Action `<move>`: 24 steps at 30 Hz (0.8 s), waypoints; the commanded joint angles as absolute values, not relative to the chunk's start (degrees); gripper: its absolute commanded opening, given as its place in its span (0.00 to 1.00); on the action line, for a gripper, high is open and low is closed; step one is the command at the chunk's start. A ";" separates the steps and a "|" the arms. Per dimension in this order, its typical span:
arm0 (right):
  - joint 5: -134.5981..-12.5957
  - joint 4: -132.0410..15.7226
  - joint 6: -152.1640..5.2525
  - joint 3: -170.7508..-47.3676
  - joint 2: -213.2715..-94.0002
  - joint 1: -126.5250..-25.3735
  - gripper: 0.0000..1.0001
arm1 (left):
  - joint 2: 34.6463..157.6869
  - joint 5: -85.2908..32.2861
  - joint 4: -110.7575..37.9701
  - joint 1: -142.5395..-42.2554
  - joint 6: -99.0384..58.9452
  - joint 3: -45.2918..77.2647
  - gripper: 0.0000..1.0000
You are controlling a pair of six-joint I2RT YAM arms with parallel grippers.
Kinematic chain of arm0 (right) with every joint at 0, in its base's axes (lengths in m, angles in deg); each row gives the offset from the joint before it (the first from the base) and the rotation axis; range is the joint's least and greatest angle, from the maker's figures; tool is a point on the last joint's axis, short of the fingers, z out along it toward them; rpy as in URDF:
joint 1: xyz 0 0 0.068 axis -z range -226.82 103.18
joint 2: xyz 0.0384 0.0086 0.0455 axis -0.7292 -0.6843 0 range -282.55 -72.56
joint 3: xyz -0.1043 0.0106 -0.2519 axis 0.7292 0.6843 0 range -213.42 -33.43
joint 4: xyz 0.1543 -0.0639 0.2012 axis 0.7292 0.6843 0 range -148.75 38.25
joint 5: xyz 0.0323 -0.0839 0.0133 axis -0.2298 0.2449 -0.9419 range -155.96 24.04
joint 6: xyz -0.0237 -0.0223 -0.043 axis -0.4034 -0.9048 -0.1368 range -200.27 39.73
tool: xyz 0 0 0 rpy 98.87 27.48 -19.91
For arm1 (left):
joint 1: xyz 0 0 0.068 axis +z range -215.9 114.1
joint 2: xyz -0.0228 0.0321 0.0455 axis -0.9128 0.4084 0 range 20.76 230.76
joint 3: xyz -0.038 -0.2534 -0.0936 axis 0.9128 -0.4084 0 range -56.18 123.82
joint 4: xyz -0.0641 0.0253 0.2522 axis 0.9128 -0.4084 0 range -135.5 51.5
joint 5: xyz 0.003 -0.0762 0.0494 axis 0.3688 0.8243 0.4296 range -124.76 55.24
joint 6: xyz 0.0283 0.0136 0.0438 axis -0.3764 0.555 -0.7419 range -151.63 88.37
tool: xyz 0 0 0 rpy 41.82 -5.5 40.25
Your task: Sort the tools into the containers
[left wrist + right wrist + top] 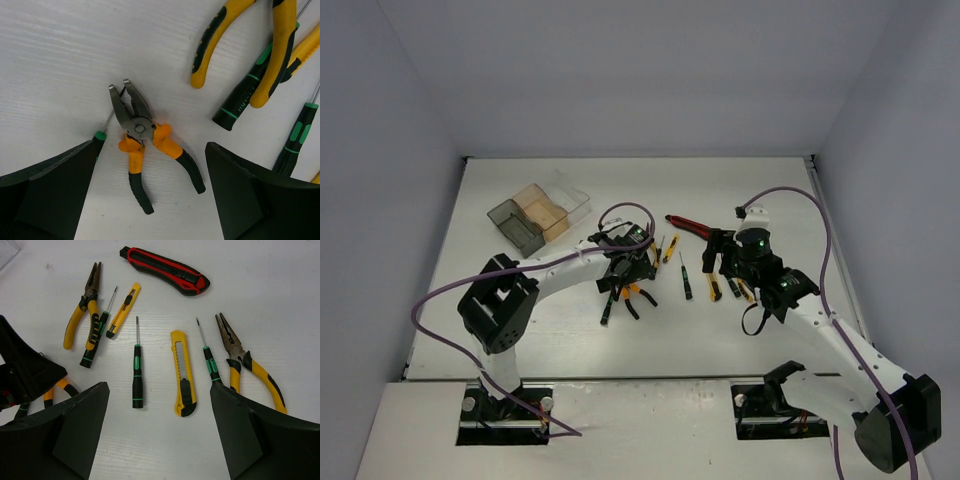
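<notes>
Three joined bins (539, 216), some tools (184, 371) overlapping.

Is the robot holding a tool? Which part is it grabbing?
Nothing is held. The left pincer is open above the orange-handled pliers; the right pincer is open above the yellow utility knife.

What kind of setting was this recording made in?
Probably a lab robot test cell, not a workshop: plain pale walls enclosing a white table, small hand tools laid out in the open, three joined translucent plastic bins.
</notes>
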State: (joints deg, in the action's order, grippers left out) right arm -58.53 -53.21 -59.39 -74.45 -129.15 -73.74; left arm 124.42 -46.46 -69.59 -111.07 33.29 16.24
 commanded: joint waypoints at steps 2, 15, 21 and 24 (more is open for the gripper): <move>-59.85 -55.42 -59.42 -73.87 -126.50 -73.33 0.80 | 125.71 -47.46 -68.08 -112.20 38.77 17.36 0.87; -60.45 -55.50 -59.28 -72.10 -124.44 -73.37 0.81 | 128.51 -47.02 -68.04 -113.34 42.09 15.96 0.85; -60.98 -55.50 -59.32 -71.95 -124.47 -73.37 0.81 | 127.98 -49.08 -68.56 -112.30 40.22 16.01 0.77; -61.04 -55.50 -59.26 -72.01 -124.50 -73.28 0.81 | 127.81 -49.89 -69.17 -110.78 39.03 16.59 0.77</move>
State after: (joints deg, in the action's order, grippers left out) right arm -60.51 -53.19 -59.34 -71.92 -125.15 -73.74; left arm 127.98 -47.96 -69.06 -112.43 39.87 16.28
